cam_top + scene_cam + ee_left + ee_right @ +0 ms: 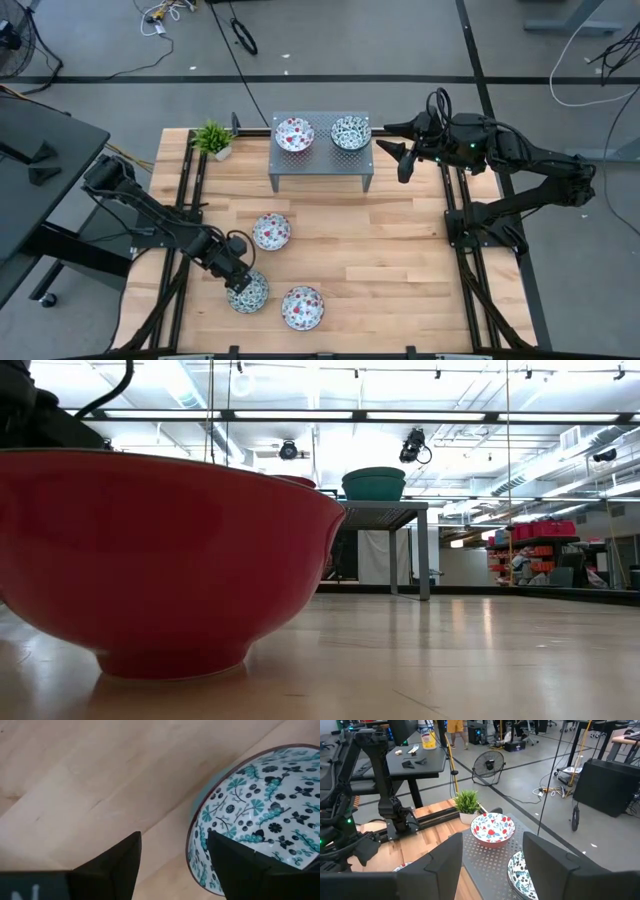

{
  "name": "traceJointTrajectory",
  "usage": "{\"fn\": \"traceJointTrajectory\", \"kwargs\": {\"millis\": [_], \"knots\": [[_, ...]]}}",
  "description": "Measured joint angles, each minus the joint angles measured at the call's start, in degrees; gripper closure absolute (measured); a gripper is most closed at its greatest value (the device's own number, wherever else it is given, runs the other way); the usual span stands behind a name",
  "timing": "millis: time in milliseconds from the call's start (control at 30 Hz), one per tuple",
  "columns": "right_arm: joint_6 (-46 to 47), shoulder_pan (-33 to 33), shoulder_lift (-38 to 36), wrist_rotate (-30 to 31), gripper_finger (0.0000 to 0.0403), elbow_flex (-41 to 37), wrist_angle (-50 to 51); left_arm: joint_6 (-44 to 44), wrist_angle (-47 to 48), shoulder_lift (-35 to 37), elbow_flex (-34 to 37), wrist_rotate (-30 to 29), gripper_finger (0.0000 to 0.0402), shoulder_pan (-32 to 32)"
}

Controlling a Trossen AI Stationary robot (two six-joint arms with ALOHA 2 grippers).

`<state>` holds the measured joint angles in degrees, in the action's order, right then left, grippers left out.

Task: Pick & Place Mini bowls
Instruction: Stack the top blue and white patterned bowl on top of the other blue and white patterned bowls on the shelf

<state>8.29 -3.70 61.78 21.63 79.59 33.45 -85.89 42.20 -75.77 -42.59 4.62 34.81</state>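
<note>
Left gripper [240, 281] low near table's front left corner, fingers [240, 865] open. One finger inside green bowl [249, 292], other outside on bare wood, so bowl's near rim sits between them. Bowl on table, not lifted. Fingers only need to close on rim. Right gripper [398, 152] far off by stand [320, 165] at back edge, fingers open, empty. Left arm much nearer.
</note>
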Motion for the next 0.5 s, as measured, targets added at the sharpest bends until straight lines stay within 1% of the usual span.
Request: {"fn": "traceJointTrajectory", "kwargs": {"millis": [267, 500], "knots": [[-0.2, 0.0, 0.0, 0.0, 0.0193, 0.0, 0.0, 0.0, -1.2, 0.0, 0.0, 0.6, 0.0208, 0.0], [-0.4, 0.0, 0.0, 0.0, 0.0193, 0.0, 0.0, -0.5, -1.4, -0.9, 0.0, 0.6, 0.022, 0.0]]}}
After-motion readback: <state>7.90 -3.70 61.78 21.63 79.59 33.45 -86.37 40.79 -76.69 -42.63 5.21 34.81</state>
